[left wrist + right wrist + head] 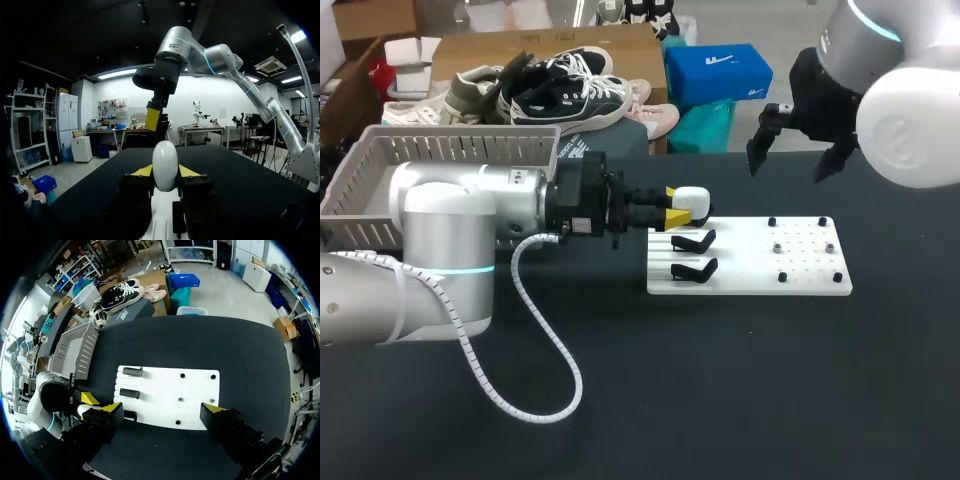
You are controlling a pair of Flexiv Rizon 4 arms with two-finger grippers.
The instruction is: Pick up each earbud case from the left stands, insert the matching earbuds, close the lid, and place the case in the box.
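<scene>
Just at board (740, 258) edge, case (694, 202)

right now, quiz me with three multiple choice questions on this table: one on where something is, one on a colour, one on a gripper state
1. Where is the white earbud case?
A. in the grey basket
B. between the left gripper's fingers, at the left end of the board
C. among the pegs at the board's right end

2. What colour is the board that carries the stands?
A. white
B. red
C. green

3. How is the right gripper?
A. shut on the case
B. shut on a black stand
C. open, holding nothing, above the table

Answers: 1 B, the left wrist view shows both yellow tips against the case's sides. 2 A, the board shows white on the dark table in the head view. 3 C, its fingers stand wide apart with nothing between them.
</scene>
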